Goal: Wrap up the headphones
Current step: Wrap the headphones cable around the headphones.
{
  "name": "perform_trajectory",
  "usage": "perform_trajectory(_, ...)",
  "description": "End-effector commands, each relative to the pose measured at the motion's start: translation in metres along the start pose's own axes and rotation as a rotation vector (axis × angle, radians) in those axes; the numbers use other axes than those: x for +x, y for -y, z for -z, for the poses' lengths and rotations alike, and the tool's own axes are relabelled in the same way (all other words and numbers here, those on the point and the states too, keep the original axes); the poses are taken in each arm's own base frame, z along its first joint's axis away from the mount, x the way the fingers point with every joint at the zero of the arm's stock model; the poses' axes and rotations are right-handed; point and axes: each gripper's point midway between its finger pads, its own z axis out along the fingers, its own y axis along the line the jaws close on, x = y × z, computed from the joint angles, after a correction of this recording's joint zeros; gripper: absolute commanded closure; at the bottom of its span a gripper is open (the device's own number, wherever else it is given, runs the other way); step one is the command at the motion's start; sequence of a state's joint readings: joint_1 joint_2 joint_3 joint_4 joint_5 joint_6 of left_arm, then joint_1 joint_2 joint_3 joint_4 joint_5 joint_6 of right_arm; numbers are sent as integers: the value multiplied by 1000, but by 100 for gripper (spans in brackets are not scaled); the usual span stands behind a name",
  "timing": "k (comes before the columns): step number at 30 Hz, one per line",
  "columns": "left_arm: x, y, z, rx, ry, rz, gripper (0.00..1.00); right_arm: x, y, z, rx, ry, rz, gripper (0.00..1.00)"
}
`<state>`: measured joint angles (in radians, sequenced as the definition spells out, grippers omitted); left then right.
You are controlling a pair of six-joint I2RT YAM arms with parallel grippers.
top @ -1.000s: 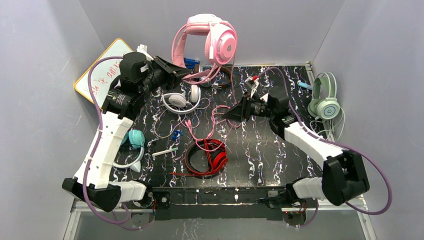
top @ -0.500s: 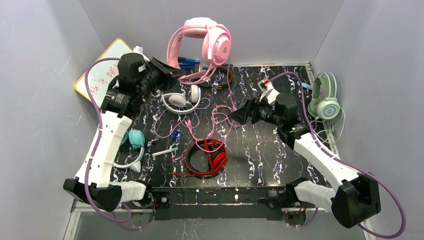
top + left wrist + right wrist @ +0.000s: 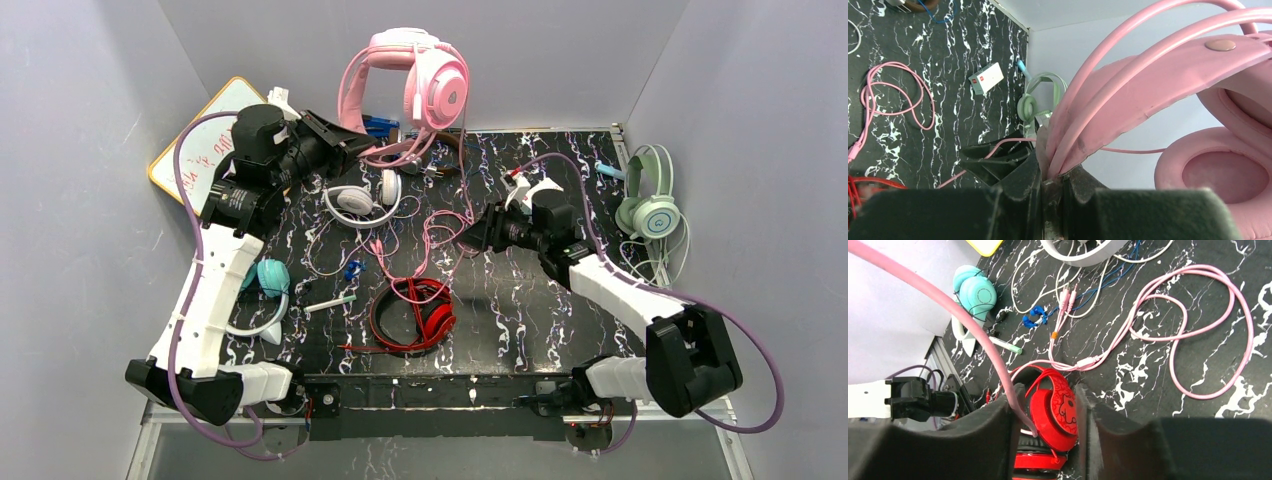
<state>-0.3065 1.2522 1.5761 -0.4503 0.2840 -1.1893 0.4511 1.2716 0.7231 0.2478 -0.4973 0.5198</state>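
The left claw [image 3: 1050, 175] is pressed together on the headband of the pink headphones [image 3: 430, 75], pinching the band where its thin rails meet the padded strap. It holds them up in the air above the far edge of the black marbled worktop [image 3: 520, 310], with one ear cup facing outward. The pink cord [image 3: 440, 225] hangs down from them and lies in loose loops on the middle of the worktop. The right claw [image 3: 470, 238] hovers low over the centre, pointing left. Its fingers are spread, and a stretch of the pink cord runs between them, lying against one finger without being pinched. Just below that claw in the wrist view lie the red headphones [image 3: 420, 315], folded near the front edge with their red cord coiled around them. The white headphones [image 3: 360, 200] lie toward the back left, close under the left arm, their thin cord trailing forward. The teal headphones [image 3: 270, 278] rest at the left edge beside the left arm. The mint green headphones [image 3: 650, 205] lean against the right wall. A small white box [image 3: 987, 78] with a red label lies on the far right part of the worktop. A whiteboard [image 3: 205, 145] leans in the back left corner.
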Motion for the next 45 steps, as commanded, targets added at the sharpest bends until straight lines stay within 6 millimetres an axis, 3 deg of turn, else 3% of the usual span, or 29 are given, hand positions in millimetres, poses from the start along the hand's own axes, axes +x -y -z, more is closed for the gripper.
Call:
perform_trajectory(1, 6, 46, 24, 182, -43, -30, 100, -38, -21, -3, -86, 102, 69, 58)
perform_trajectory(7, 33, 54, 31, 283, -194, -82, 100, -77, -35, 2, -120, 145, 139, 99)
perform_trajectory(11, 46, 44, 42, 320, -228, -149, 100, -96, -40, 9, -121, 148, 167, 99)
perform_trajectory(15, 66, 21, 47, 325, -283, -201, 100, -111, -56, 13, -190, 124, 194, 99)
perform_trajectory(19, 89, 11, 57, 378, -348, -325, 100, -115, -66, 4, -265, 16, 217, 99)
perform_trajectory(26, 123, -8, 62, 413, -470, -463, 100, -139, -75, -5, -290, -24, 229, 99)
perform_trajectory(30, 131, -39, 54, 302, -520, -548, 100, -152, -83, -4, -298, -26, 238, 99)
perform_trajectory(35, 159, -87, 45, 110, -623, -694, 100, -160, -96, 0, -329, -32, 248, 99)
perform_trajectory(41, 158, -118, 24, -96, -578, -842, 100, -164, -91, 0, -264, -25, 237, 99)
perform_trajectory(45, 130, -140, 18, -285, -482, -962, 100, -169, -78, 2, -150, -30, 236, 99)
